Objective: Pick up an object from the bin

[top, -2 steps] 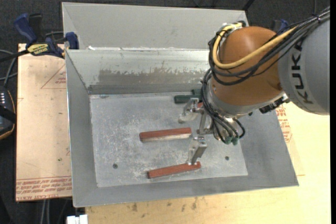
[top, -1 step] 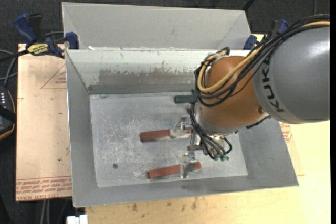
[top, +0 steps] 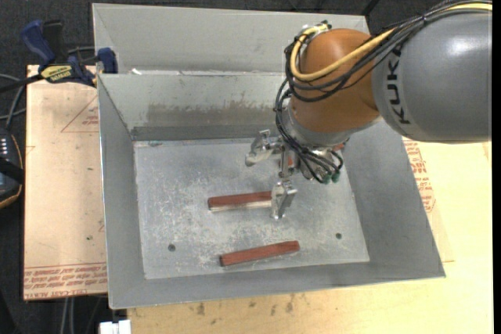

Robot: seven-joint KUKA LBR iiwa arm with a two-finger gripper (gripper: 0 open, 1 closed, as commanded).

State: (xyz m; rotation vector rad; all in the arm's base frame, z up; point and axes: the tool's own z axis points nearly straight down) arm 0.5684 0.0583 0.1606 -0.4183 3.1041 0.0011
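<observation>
Two flat reddish-brown bars lie on the bin floor. The upper bar [top: 237,202] lies near the middle, almost level. My gripper [top: 268,177] hangs over its right end, open, with one fingertip [top: 280,203] down at that end of the bar and the other fingertip [top: 257,152] well behind it, toward the back wall. Nothing sits between the fingers. The lower bar [top: 260,253] lies near the front edge of the floor, tilted slightly up to the right, apart from the gripper.
The arm with its orange wrist cover and cables reaches in from the right and hides the back right part of the bin floor. The bin's sloped walls rise on all sides.
</observation>
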